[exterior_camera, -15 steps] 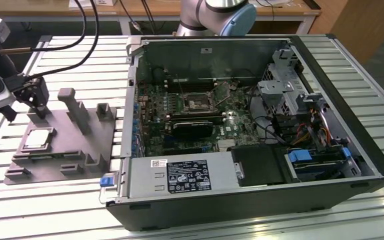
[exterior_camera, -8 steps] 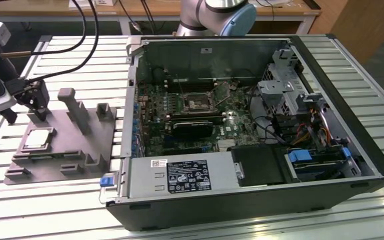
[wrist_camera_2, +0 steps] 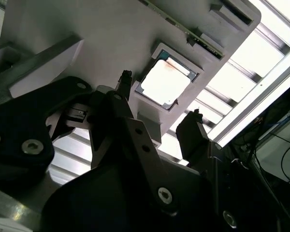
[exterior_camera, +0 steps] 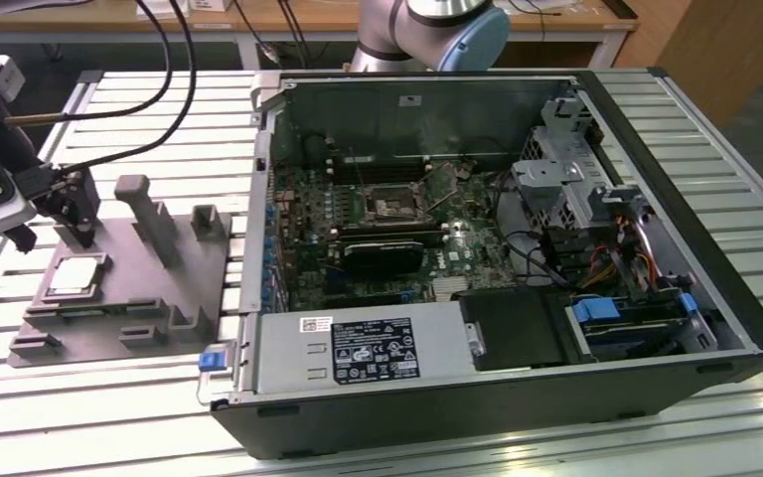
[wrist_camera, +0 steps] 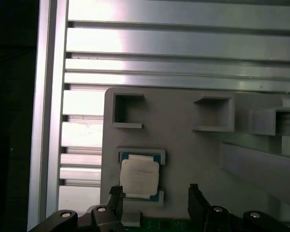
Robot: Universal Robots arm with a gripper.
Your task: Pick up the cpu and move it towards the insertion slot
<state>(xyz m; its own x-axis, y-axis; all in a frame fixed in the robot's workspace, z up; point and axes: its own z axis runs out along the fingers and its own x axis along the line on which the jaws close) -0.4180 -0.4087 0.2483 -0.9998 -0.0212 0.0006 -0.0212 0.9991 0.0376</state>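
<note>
Gripper (exterior_camera: 71, 204): at the left edge of the exterior view, fingers spread, holding nothing.
Cpu (exterior_camera: 75, 275): flat in a recess of the grey fixture (exterior_camera: 143, 298), just below the gripper in that frame.
Offset: in the first wrist view the chip lies beyond the fingertips (wrist_camera: 117, 192), nearer one finger.
Insertion slot (exterior_camera: 392, 206): frame centre, inside the computer case (exterior_camera: 699, 248), well apart from the cpu.

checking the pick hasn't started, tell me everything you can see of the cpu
The small flat square chip with a silvery-white metal top has a thin darker rim with a bluish edge showing. It lies flat in a square recess of the grey plastic fixture, on the exterior view's left of the open computer case. Nothing grips it: the black hand hangs open over it, fingers apart.
</note>
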